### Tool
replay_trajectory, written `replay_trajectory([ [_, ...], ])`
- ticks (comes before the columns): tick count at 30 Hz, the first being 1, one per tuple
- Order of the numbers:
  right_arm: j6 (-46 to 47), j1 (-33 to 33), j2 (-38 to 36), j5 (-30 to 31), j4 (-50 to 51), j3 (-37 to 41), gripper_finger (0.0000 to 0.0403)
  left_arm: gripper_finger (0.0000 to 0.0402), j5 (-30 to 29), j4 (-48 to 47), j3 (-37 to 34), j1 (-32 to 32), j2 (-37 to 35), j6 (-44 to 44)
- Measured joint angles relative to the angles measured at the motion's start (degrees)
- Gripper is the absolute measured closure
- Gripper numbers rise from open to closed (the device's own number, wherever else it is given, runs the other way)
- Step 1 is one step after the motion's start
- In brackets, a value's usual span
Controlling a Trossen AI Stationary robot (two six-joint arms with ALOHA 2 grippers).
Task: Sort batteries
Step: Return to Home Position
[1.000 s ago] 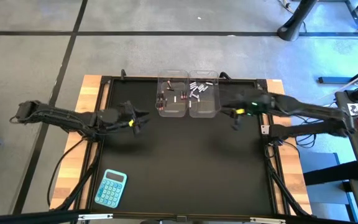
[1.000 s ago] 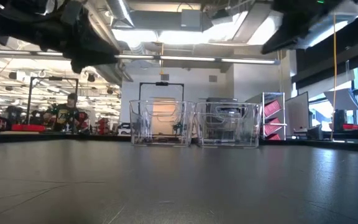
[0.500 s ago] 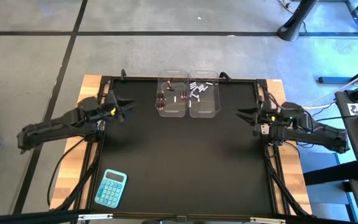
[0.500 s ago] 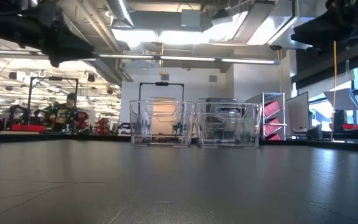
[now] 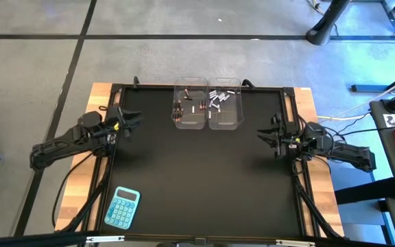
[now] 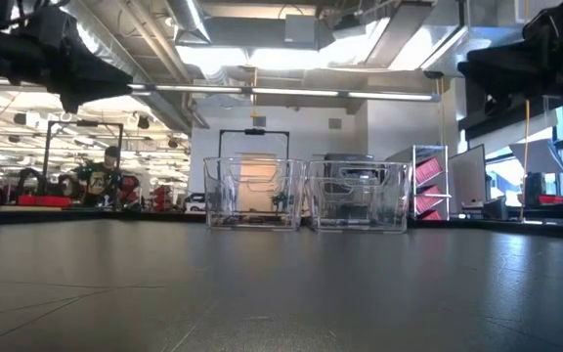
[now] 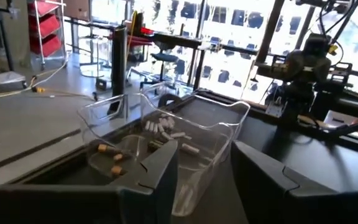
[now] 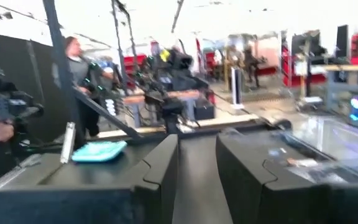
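Two clear tubs stand side by side at the table's far middle. The left tub holds dark batteries with reddish ends. The right tub holds silvery-white batteries. In the left wrist view both kinds show, silvery ones and dark ones. My left gripper hovers open near the table's left edge, pointing at the tubs. My right gripper hovers open near the right edge, empty. Neither touches anything.
A blue calculator lies at the table's near left corner, also visible in the right wrist view. The black mat stretches between the arms. A person stands in the room beyond the table.
Both arms have drawn back from the tubs. The left gripper moved toward the table's left edge as its arm folded in. The right arm folded back to the right edge, its gripper ending slightly nearer. The tubs and batteries stayed put.
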State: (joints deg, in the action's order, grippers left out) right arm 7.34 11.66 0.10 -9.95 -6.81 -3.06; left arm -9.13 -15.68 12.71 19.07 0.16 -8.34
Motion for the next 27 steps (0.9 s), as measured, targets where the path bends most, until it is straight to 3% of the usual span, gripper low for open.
replay_trajectory([
  [10,-0.36,-0.01,0.01,-4.27,-4.83,2.42,0.0292,0.0263,4.32,17.55,-11.34,-0.07,0.07,-0.51],
  [19,0.00,-0.02,0.02,-3.71,-0.52,2.51,0.0292,0.0263,9.19,16.37,-12.15,-2.83,0.44,-0.48],
  [24,0.21,-0.04,0.02,-0.07,-0.67,2.55,0.0292,0.0263,7.82,16.40,-12.15,-6.91,0.44,-1.78],
  [27,0.12,0.00,0.02,0.41,-0.67,2.59,0.0292,0.0263,5.32,16.79,-12.17,-8.20,0.44,1.74],
])
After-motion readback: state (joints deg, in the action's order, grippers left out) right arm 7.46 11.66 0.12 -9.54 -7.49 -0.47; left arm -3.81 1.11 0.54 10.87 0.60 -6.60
